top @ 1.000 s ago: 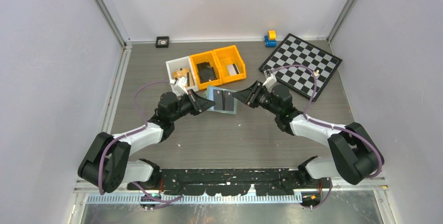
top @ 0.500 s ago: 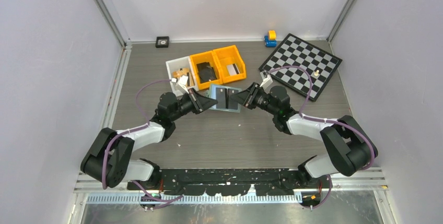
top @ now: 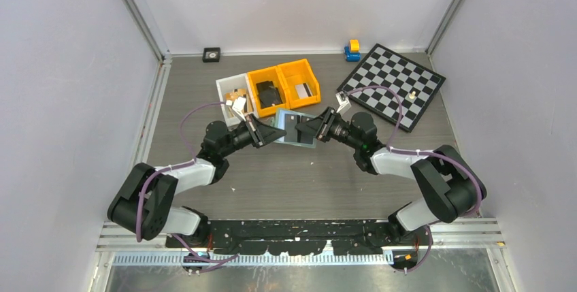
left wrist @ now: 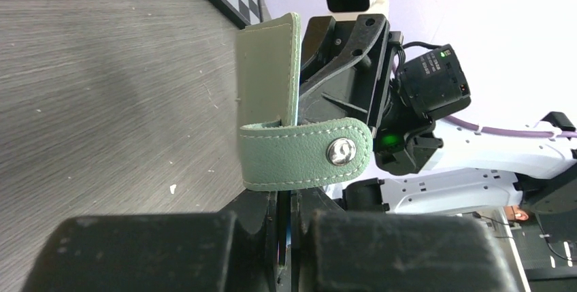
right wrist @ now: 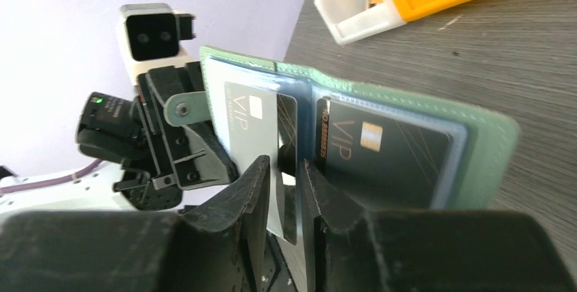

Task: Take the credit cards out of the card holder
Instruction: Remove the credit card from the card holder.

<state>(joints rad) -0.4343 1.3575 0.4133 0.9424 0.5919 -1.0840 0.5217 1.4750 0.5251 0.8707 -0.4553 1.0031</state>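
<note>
- Top external view: the left claw [top: 271, 133] was clamped shut on the left edge of the card holder [top: 294, 128], which hung open above the counter [top: 292, 176].
- Card holder: light, soft stitched cover with slick clear sleeves. It was judged likely to flex under a hard pull, so support belonged at its edge.
- Card [right wrist: 248, 125]: thin, stiff and slippery, it stuck out of the left sleeve and was best pinched flat on its exposed end.
- Right claw [top: 311, 131]: its fingers straddled that card, but a firm pinch could not be confirmed.

Probably robotics lab test cell: 3 plain lilac walls [top: 292, 6], aluminium corner posts [top: 136, 13], grey tabletop [top: 292, 176].
</note>
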